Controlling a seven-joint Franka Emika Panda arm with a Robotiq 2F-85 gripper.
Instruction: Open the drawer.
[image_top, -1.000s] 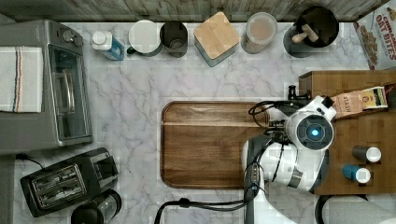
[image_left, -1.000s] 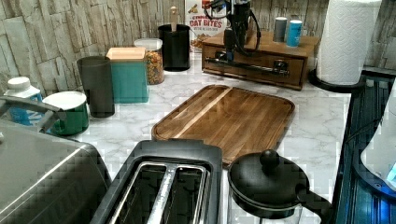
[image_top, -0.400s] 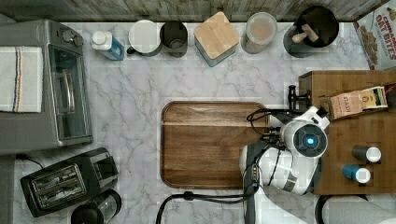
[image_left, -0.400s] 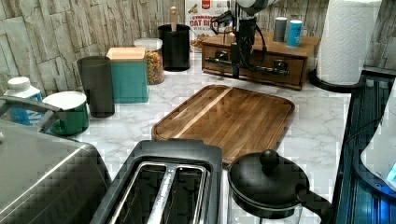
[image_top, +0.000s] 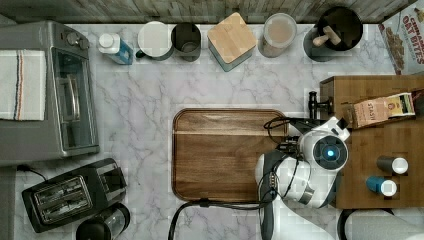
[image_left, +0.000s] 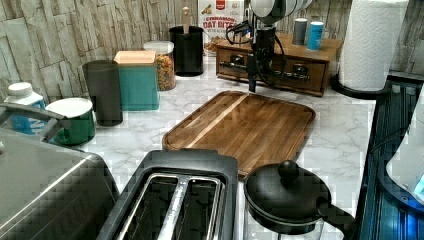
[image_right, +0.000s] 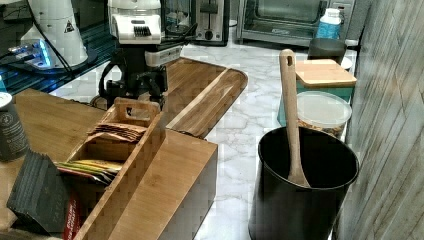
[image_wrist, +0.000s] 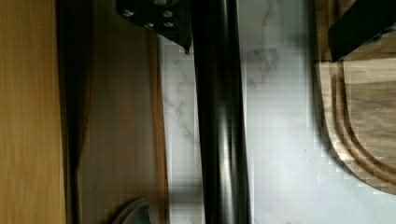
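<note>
Top view: the drawer (image_top: 327, 102) sits in a wooden box at the right edge of the frame, its black bar handle (image_top: 313, 106) facing left toward the cutting board (image_top: 227, 152) at centre. The arm's white wrist covers the lower part of the handle, and the gripper (image_top: 300, 131) pokes out between board and box. A toaster oven (image_top: 60, 92) fills the left side and a toaster (image_top: 70, 192) the lower left. Along the upper edge of the marble bench (image_top: 140, 115) stand a bottle, a mug, a dark cup, a teal box with a wooden lid (image_top: 232, 40), a jar and a black utensil pot (image_top: 334, 32).

Left view: the drawer (image_left: 275, 70) is at upper centre, closed. The gripper (image_left: 252, 85) hangs straight down in front of its handle (image_left: 280, 75), just above the board's far edge. A paper towel roll (image_left: 370, 42) stands at upper right; a black lidded pot (image_left: 287, 192) is in the foreground.

Right view: the gripper (image_right: 137, 92) reaches down behind the box's far end, at upper left; an open tea-bag tray (image_right: 112, 145) on the box hides its tips.

Wrist view: the black handle (image_wrist: 219, 121) runs through the centre of the frame, between a finger (image_wrist: 163, 21) on the drawer-front side and another (image_wrist: 359, 28) over the board's corner. The jaws are wide open, straddling the bar without touching it.
</note>
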